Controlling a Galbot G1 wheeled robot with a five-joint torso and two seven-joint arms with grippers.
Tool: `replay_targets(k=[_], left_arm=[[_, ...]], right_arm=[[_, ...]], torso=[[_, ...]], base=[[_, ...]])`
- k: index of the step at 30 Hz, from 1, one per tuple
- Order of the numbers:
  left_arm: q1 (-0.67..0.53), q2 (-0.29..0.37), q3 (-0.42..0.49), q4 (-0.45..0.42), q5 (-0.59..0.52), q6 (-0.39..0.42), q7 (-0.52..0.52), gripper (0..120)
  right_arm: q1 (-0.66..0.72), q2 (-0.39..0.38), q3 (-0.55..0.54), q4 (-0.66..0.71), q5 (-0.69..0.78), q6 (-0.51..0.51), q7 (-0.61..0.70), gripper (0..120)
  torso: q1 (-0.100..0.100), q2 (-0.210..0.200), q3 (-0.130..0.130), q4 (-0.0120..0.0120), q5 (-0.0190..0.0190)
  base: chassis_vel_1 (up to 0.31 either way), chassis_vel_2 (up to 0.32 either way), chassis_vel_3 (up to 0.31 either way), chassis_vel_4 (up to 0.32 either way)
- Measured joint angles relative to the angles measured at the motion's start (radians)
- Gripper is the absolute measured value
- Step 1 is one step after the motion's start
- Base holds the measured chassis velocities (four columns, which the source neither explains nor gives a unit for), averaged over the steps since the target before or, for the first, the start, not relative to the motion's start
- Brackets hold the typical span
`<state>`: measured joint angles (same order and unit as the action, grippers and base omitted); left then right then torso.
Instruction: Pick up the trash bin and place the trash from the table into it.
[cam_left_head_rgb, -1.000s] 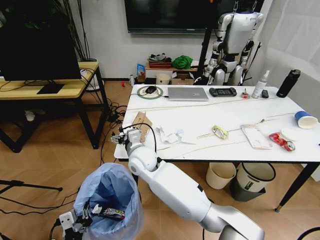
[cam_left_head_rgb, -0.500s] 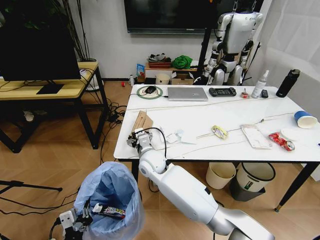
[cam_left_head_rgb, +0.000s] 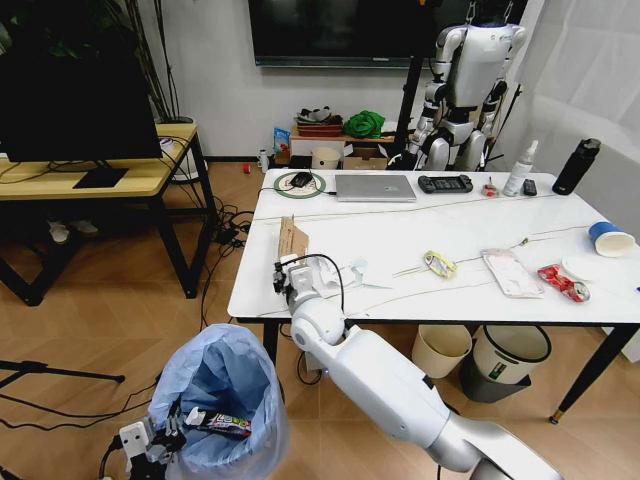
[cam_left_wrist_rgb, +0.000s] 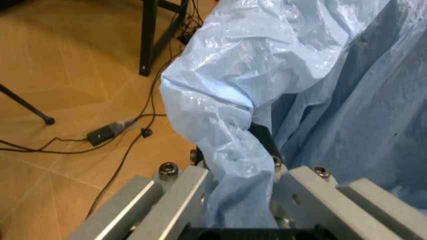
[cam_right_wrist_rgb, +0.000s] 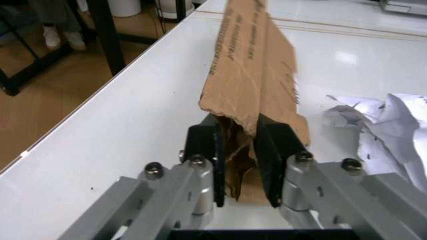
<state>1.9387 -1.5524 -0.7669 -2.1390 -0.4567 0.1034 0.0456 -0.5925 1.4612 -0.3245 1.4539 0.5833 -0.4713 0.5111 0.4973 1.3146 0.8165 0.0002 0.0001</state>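
My right gripper (cam_right_wrist_rgb: 241, 172) is clamped on the torn brown cardboard (cam_right_wrist_rgb: 257, 75) above the table (cam_left_head_rgb: 460, 255) edge; my left gripper (cam_left_wrist_rgb: 240, 200) pinches the trash bin (cam_left_head_rgb: 222, 395) bag, down beside the table.

Torn cardboard (cam_right_wrist_rgb: 253, 75): plain brown, faint dark print seen along one edge. Table (cam_left_head_rgb: 400, 245): white top crossed by thin dark veins, black legs. Crumpled paper (cam_right_wrist_rgb: 387, 130): white. Trash bin (cam_left_head_rgb: 225, 385): translucent light-blue bag. Paper cup (cam_left_head_rgb: 608, 238): blue. Crushed can (cam_left_head_rgb: 563, 282): red. Floor: orange-brown wood pattern.
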Motion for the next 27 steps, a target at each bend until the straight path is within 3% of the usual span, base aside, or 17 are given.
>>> replay_targets(k=[4, 10, 19, 22, 27], left_arm=[[-0.003, 0.002, 0.004, 0.004, 0.000, 0.000, 0.000, 0], [-0.006, 0.005, 0.014, 0.006, 0.000, 0.000, 0.000, 0], [-0.002, 0.024, 0.003, 0.004, -0.016, 0.006, -0.002, 0], [-0.001, 0.023, -0.003, 0.000, -0.022, 0.008, -0.002, 0], [0.002, 0.018, -0.010, -0.005, -0.026, 0.011, -0.002, 0]], right_arm=[[-0.006, -0.007, 0.008, 0.009, 0.001, 0.002, -0.001, 0], [-0.027, -0.046, 0.029, 0.081, 0.030, 0.021, -0.016, 0], [-0.148, -0.179, 0.047, 0.379, 0.158, 0.207, -0.218, 0], [-0.239, -0.246, 0.008, 0.480, 0.219, 0.271, -0.318, 0], [-0.346, -0.353, -0.056, 0.584, 0.199, 0.309, -0.416, 0]], torso=[[0.000, 0.000, 0.000, 0.0001, 0.0000], [0.000, 0.000, 0.000, 0.0002, 0.0001], [0.000, 0.000, 0.000, 0.0002, 0.0001], [0.000, 0.000, 0.000, 0.0001, 0.0000], [0.000, 0.000, 0.000, 0.0001, 0.0002]], base=[[0.000, 0.000, 0.000, 0.000], [0.000, 0.000, 0.000, 0.000], [0.000, 0.000, 0.000, 0.000], [0.000, 0.000, 0.000, 0.000], [0.000, 0.000, 0.000, 0.000]])
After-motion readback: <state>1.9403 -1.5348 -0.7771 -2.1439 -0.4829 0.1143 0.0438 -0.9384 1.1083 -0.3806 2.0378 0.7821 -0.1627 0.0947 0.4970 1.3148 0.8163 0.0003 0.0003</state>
